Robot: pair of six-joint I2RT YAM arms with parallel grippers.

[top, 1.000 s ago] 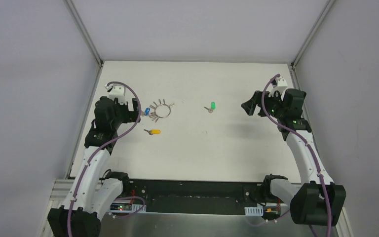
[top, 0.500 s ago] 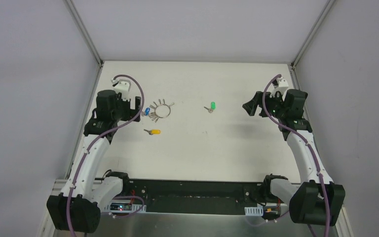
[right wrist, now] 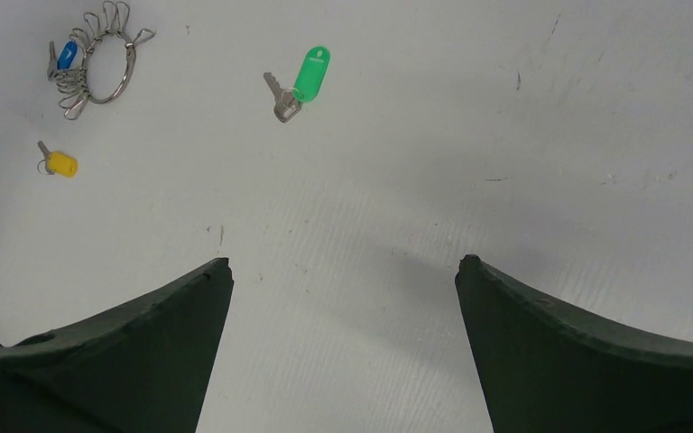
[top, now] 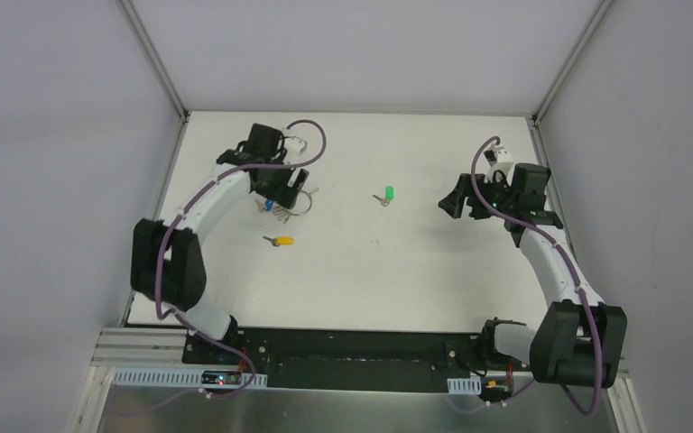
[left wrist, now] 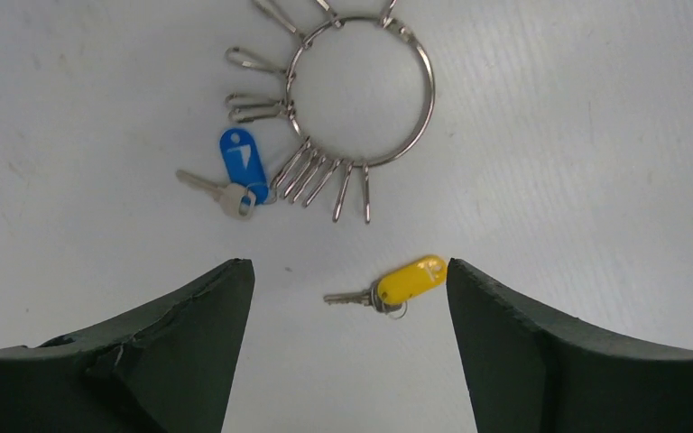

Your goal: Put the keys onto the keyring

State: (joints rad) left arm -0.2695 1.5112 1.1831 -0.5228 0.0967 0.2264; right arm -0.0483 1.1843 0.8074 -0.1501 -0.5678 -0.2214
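Note:
The keyring (left wrist: pixel 430 87), a thin silver ring with a fan of small silver clips and a blue-headed key (left wrist: pixel 239 158), lies flat on the white table. In the top view my left gripper (top: pixel 281 192) hovers over the keyring (top: pixel 307 207) and partly hides it. The yellow-headed key (left wrist: pixel 408 279) (top: pixel 281 241) lies apart from the ring, seen between my open left fingers with nothing in them (left wrist: pixel 350 266). The green-headed key (top: pixel 386 194) (right wrist: pixel 311 71) lies alone mid-table. My right gripper (top: pixel 457 199) (right wrist: pixel 343 262) hangs open and empty to its right.
The white table (top: pixel 415 271) is walled by grey panels with metal posts (top: pixel 155 59) at the far corners. The left arm's elbow (top: pixel 164 257) stands over the table's left side. Purple cables loop off both wrists.
My left arm has swung from the table's left edge to the far side, over the keyring, and its jaws have narrowed slightly. The right gripper has barely shifted. The keys have not moved.

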